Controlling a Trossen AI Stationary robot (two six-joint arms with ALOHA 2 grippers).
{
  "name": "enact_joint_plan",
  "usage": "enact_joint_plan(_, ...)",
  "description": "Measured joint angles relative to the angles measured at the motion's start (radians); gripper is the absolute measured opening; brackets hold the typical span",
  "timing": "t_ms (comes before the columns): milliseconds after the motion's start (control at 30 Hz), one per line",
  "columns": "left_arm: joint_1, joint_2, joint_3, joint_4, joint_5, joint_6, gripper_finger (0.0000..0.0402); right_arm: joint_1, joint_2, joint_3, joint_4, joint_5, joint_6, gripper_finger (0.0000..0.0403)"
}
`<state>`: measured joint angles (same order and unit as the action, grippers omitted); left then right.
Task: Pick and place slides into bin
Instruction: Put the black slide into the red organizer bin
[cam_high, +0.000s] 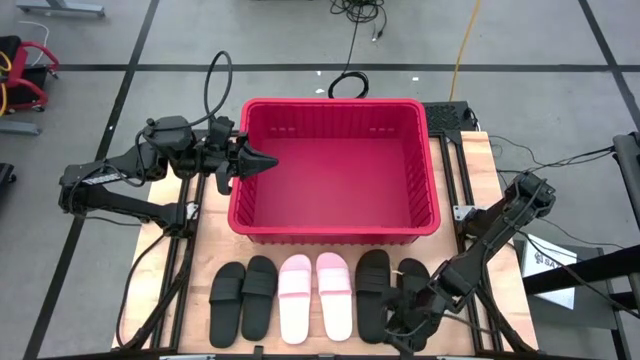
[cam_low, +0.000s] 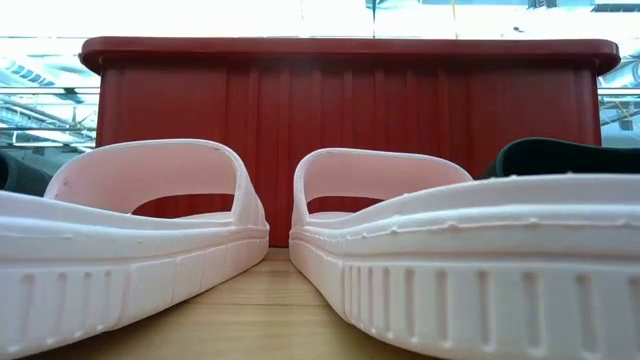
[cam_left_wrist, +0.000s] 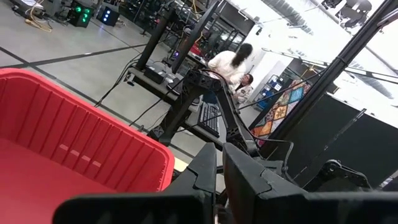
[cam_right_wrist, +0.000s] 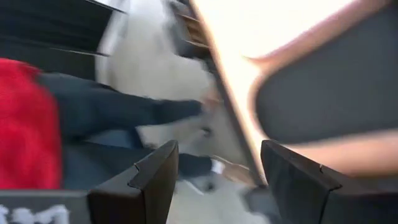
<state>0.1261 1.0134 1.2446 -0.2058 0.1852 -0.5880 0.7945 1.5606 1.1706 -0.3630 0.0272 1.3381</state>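
A: Right gripper (cam_high: 408, 322): jaws spread, empty, over the outermost black slide (cam_high: 412, 300). Left gripper (cam_high: 262, 160): clenched, empty, over the red bin's (cam_high: 335, 234) left rim.

B: Handling: likely light, flexible foam. You'd pinch the wide strap. Beside it lies another black slide (cam_high: 373, 290), then the pink pair (cam_high: 315, 296); neighbours crowd your fingers.

Both arms (cam_high: 120, 185) are matte black, jointed and angular, with black cables looping off them; each pincer (cam_right_wrist: 217, 180) has blocky dark fingers (cam_right_wrist: 146, 180).
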Motion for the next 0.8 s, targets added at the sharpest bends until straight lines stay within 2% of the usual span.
enact_joint_plan(300,0.000,0.000,0.000,0.000,0.000,0.000,0.0026,0.029,-0.002,0.000,-0.260,0.104,0.001,0.0222)
enact_joint_plan(500,0.000,0.000,0.000,-0.010,0.000,0.000,0.0026,0.046,-0.002,0.000,-0.381,0.112,-0.014,0.0222)
enact_joint_plan(800,-0.001,0.000,0.000,-0.011,0.000,0.000,0.0026,0.084,-0.002,0.000,-0.594,0.188,-0.016,0.0222)
